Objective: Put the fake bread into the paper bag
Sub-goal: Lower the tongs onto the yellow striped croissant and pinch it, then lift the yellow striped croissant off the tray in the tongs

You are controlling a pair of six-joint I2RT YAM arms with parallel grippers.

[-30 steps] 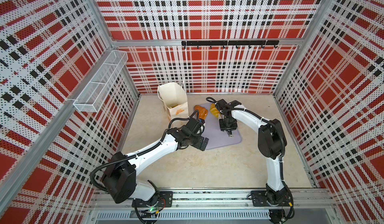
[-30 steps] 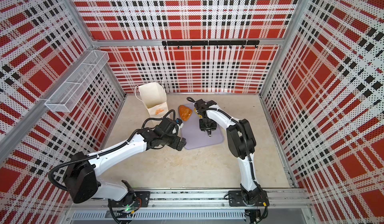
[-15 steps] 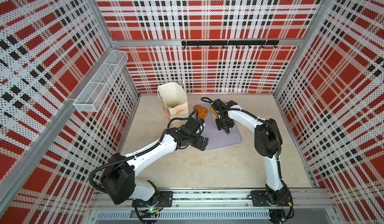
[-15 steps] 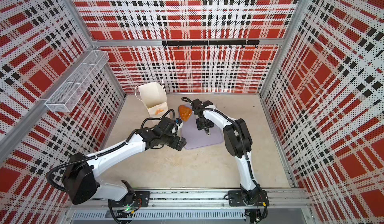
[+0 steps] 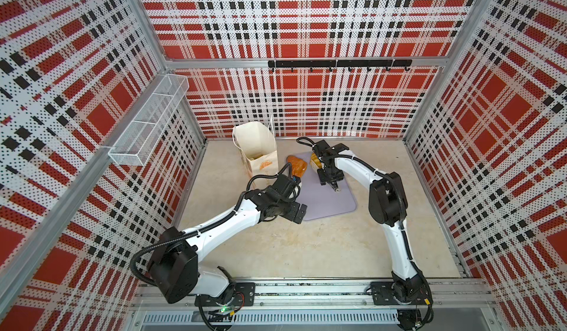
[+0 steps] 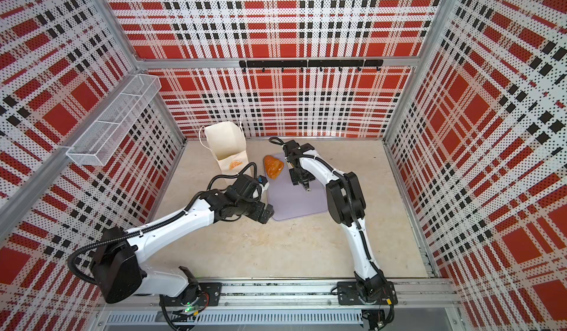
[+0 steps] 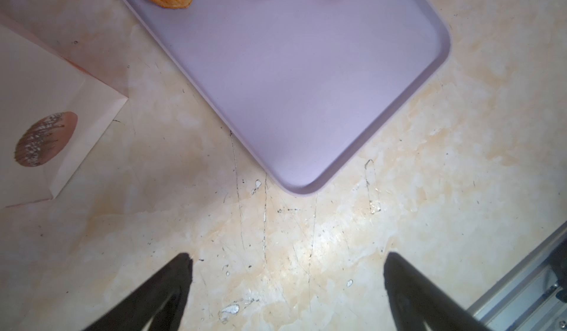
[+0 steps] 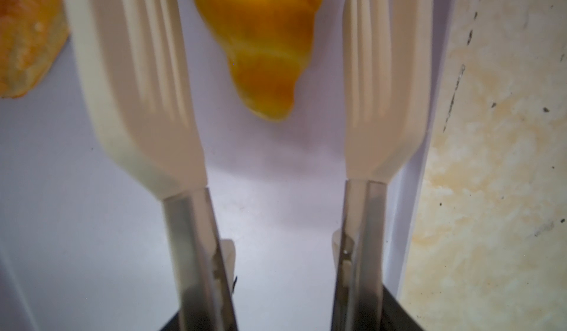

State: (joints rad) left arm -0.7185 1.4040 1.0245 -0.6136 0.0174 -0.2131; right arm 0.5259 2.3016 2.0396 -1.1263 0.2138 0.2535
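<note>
My right gripper (image 8: 282,317) clamps the tongs (image 8: 138,99), blades apart astride the croissant (image 8: 267,38); pinching its tapered, glossy tip could squirt it away.

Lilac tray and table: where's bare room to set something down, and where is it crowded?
Free: the tray's near half, and the table between the tray and the arm bases. Crowded: the tray's far end, where the reddish croissant, yellow croissant and the tongs bunch together beside the paper bag.

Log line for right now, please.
left tool: open, empty, above table | right tool: shut on tongs, blades either side of yellow croissant on lilac tray | brown croissant: on tray | paper bag: upright, open
</note>
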